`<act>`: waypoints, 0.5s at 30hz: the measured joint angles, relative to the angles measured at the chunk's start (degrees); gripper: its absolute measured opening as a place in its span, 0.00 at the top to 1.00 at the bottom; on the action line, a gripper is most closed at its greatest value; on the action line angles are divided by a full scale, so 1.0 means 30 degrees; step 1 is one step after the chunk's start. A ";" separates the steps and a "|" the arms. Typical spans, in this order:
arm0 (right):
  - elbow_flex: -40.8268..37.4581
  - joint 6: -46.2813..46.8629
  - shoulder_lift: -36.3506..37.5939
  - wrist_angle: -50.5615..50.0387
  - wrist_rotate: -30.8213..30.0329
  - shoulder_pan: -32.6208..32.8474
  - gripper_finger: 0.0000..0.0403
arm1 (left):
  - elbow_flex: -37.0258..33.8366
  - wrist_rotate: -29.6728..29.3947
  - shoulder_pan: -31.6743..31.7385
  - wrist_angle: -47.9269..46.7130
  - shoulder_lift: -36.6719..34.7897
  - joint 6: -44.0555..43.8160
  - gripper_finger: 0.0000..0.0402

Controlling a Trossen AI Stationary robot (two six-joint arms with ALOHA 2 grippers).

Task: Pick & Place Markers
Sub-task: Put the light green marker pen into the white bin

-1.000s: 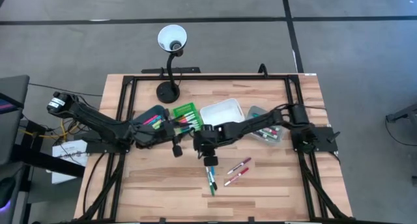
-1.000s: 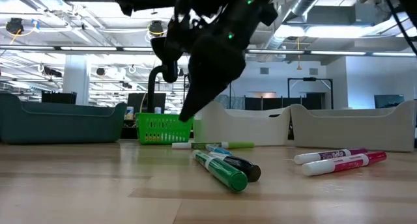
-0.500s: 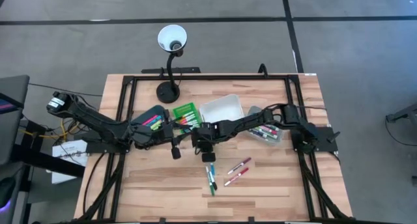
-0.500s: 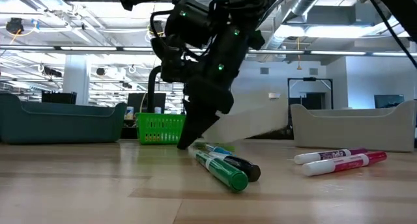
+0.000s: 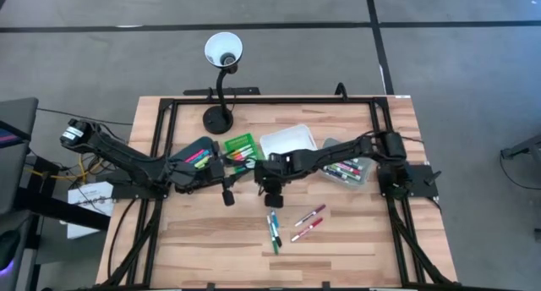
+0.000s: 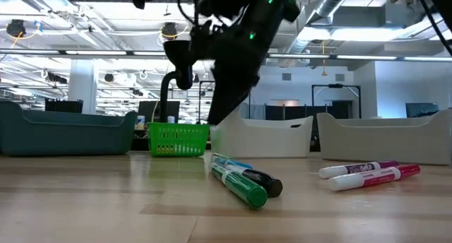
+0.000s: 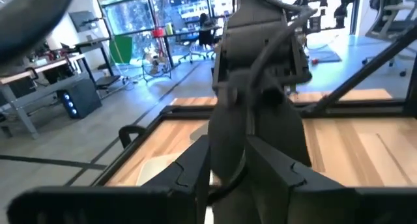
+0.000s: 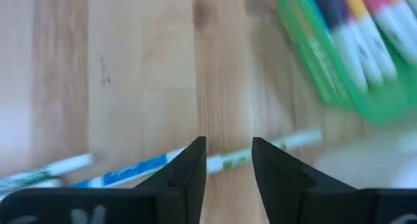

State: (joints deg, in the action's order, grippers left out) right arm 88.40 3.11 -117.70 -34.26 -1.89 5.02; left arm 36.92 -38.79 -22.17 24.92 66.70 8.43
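Several markers lie loose on the wooden table: a green and a blue one [image 5: 273, 229] side by side, with a pink pair [image 5: 308, 221] to their right. In the low view the green marker [image 6: 240, 186] lies nearest. My right gripper [image 5: 272, 189] hangs above the table [image 6: 215, 119], tilted down and open. Through its gap I see a green-labelled marker [image 8: 287, 144] and a blue one [image 8: 130, 175] lying on the wood beyond the fingers. My left gripper [image 5: 230, 171] waits level beside the green bin, fingers apart [image 7: 229, 146], facing the right arm.
A green bin [image 5: 239, 145] holding markers, a white bin [image 5: 287, 143] and a dark bin [image 5: 196, 154] stand in a row at mid-table. A clear bin of markers [image 5: 347, 171] sits under the right arm. A lamp [image 5: 221, 79] stands at the far edge.
My right gripper dipped its tips to the table beside the green and blue markers. It then rose clear and drew back toward the far edge. The white bin tipped up on one side for a moment, sits level again and is turned a little.
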 joint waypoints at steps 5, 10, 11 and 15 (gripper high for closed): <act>0.0051 0.5591 0.0370 -0.2566 -0.0108 0.0121 0.71 | -0.0076 -0.0066 0.0000 -0.0436 0.0058 0.0036 0.77; 0.0051 0.9338 -0.1061 -0.2784 -0.1206 0.0586 0.71 | -0.0084 -0.0163 0.0016 -0.0273 0.0036 -0.0066 0.77; 0.0051 0.9611 -0.1264 -0.2640 -0.1286 0.0622 0.71 | -0.0084 -0.0189 0.0018 -0.0280 0.0036 -0.0075 0.77; 0.0051 1.0191 -0.1410 -0.2330 -0.1356 0.0705 0.71 | -0.0084 -0.0190 -0.0102 -0.0217 0.0036 -0.0117 0.77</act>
State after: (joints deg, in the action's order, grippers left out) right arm 88.55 33.68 -121.93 -41.25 -5.96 7.13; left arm 36.67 -39.35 -22.48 24.27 66.81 8.08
